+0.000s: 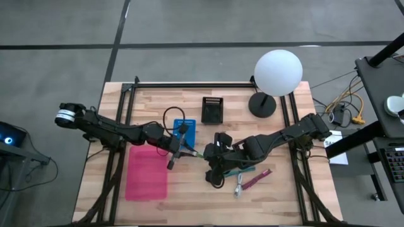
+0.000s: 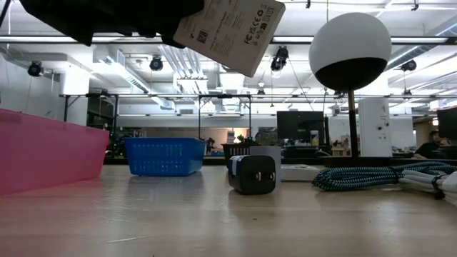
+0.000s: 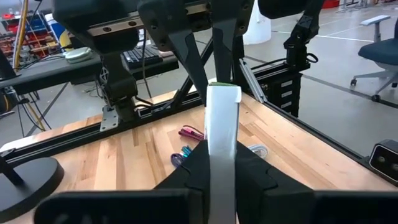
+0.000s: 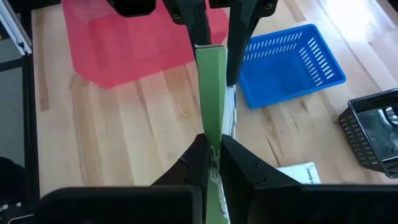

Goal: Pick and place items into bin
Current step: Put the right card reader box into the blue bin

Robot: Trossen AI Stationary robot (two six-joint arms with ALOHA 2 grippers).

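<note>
Handing off mid-air: left hand (image 1: 184,150) and right hand (image 1: 211,153) both clamped on the packet (image 4: 212,106). Next: right lets go, left carries it to the bin (image 1: 146,171).

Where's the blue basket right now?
In the high view, the blue basket sits mid-table, between the pink bin and the black basket.

Pale wooden table (image 1: 278,195), translucent pink plastic bin (image 1: 146,171), blue plastic basket (image 1: 187,130)
</note>
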